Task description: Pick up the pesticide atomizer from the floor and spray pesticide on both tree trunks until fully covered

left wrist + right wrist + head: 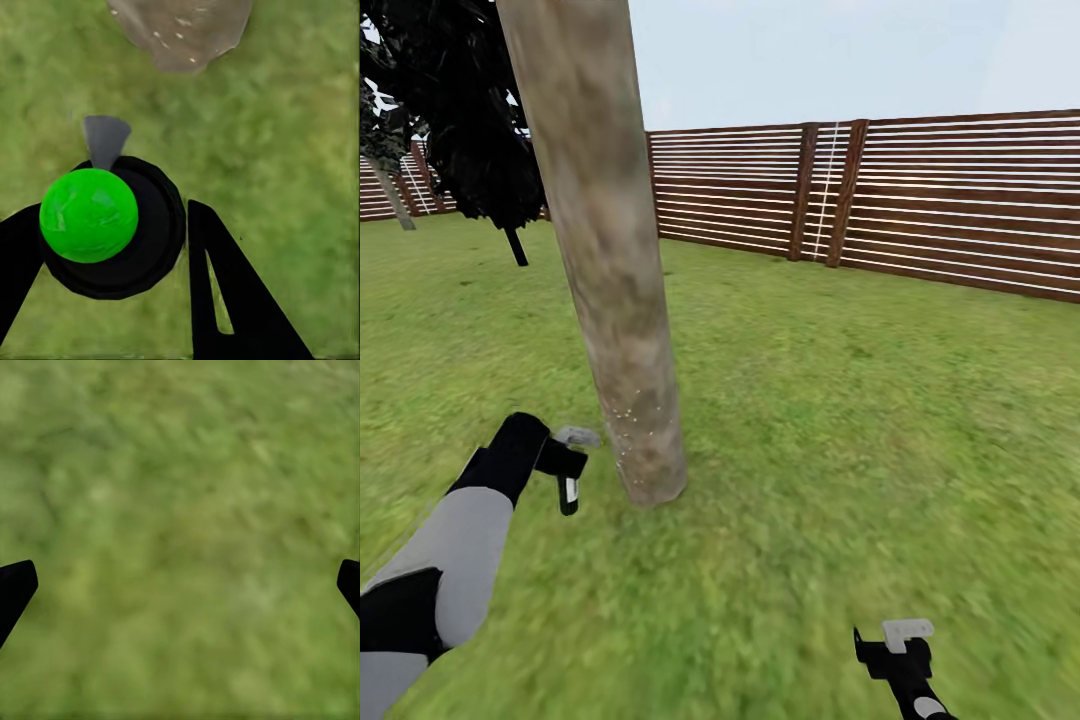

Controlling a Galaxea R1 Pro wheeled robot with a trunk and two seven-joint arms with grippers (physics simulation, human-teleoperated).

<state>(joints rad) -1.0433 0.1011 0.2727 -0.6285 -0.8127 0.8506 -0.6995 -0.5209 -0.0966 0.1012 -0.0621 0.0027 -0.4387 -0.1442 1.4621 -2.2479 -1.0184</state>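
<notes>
A thick mottled grey-brown tree trunk (pixel 605 250) leans up out of the grass (pixel 810 430) just ahead. Tiny white pesticide specks (pixel 625 415) dot its lowest part and also appear as specks (pixel 180 22) in the left wrist view. My left gripper (pixel 565 470) hangs just left of the trunk's base, shut on the pesticide atomizer (pixel 88 215). The atomizer has a black round body, a bright green ball top and a grey nozzle (pixel 577 436) pointing at the trunk. My right gripper (pixel 895 650) stands open low at the right over bare grass (pixel 180 510).
A brown slatted fence (pixel 960 200) rings the lawn at the back. A dark-leaved, thin-stemmed tree (pixel 470 120) stands behind the trunk at the left. A second grey leaning trunk (pixel 395 205) shows far off at the left edge.
</notes>
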